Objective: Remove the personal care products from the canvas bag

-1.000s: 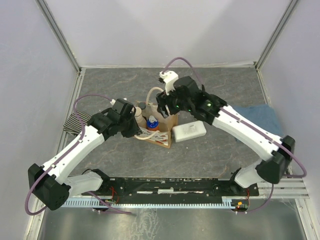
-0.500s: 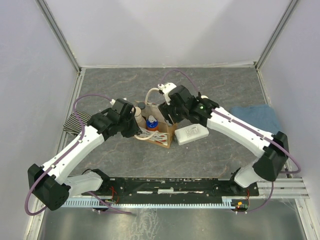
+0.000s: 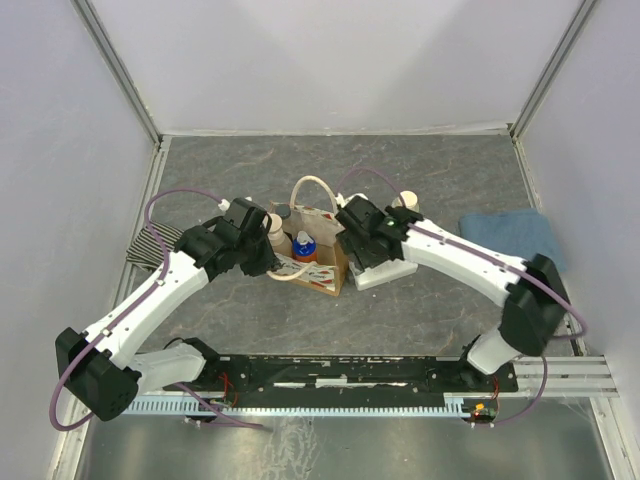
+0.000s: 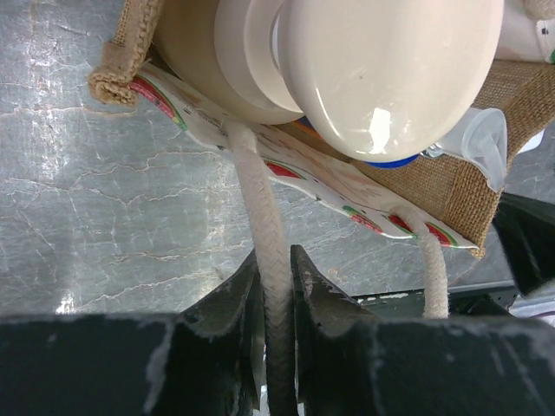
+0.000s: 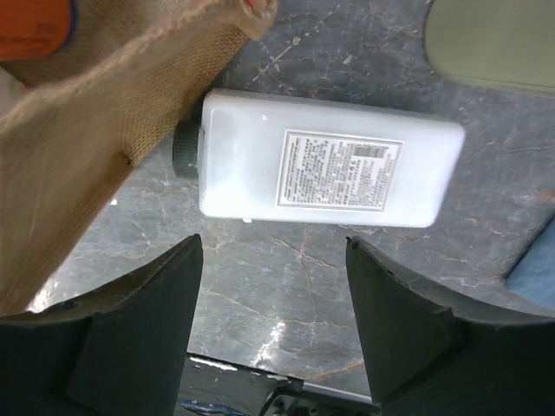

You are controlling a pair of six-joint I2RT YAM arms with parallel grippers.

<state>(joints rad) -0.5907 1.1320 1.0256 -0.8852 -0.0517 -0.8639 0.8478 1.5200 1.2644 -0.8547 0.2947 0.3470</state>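
The bag handle [image 4: 265,251] is pinched between the left fingers [image 4: 221,325], while the right fingers [image 5: 130,338] are spread above the white bottle [image 5: 329,169].

Grey marbled tabletop [image 3: 440,170]. Plain pale walls [image 3: 330,60] enclose it on three sides. Metal rail [image 3: 330,405] along its near edge.

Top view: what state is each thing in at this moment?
canvas bag: open, bottles inside.
white bottle: out, lying flat beside the bag.
pale green bottle: out, on the table.
left gripper: shut on the cream handle.
right gripper: open, empty, over the white bottle.
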